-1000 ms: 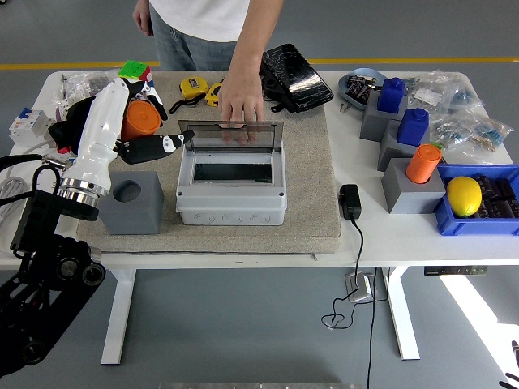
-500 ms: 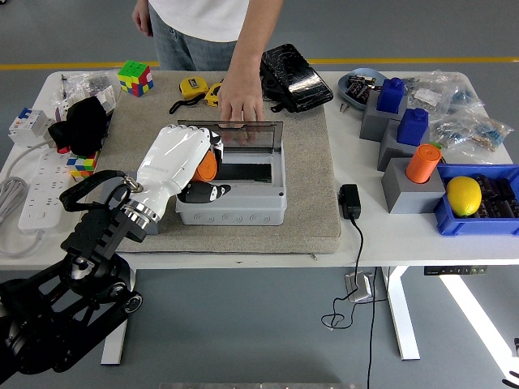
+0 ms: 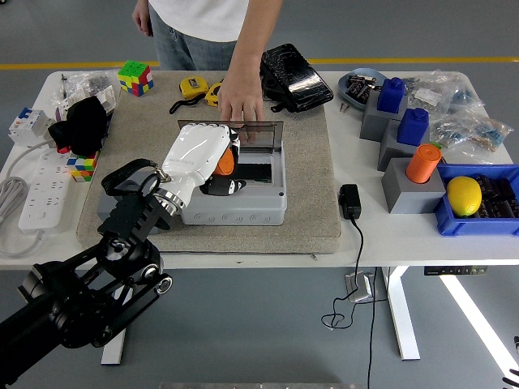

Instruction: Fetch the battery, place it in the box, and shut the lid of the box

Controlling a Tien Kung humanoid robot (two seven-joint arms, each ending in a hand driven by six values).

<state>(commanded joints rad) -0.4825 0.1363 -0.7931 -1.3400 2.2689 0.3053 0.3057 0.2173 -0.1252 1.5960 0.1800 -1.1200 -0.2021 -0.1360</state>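
Observation:
My left hand [image 3: 219,172] is shut on an orange cylindrical battery [image 3: 225,162] and hovers over the left part of the open grey box [image 3: 243,212] on the tan mat. Its white forearm covers the box's left side. A person at the far side rests a hand [image 3: 240,101] on the box's clear lid [image 3: 263,132], holding it upright and open. The box's dark opening shows to the right of my hand. A second orange battery [image 3: 423,163] stands on a grey block at the right.
Two blue batteries [image 3: 391,95] [image 3: 413,126] sit on grey blocks at the right, beside a blue bin [image 3: 486,219] with a lemon [image 3: 464,195]. A black adapter [image 3: 350,201] lies right of the mat. A power strip [image 3: 36,190], Rubik's cube [image 3: 135,78] and black bag [image 3: 293,77] are further out.
My left hand has carried the orange battery rightward from above the grey block at the left to over the box. The person's hand has stayed on the lid.

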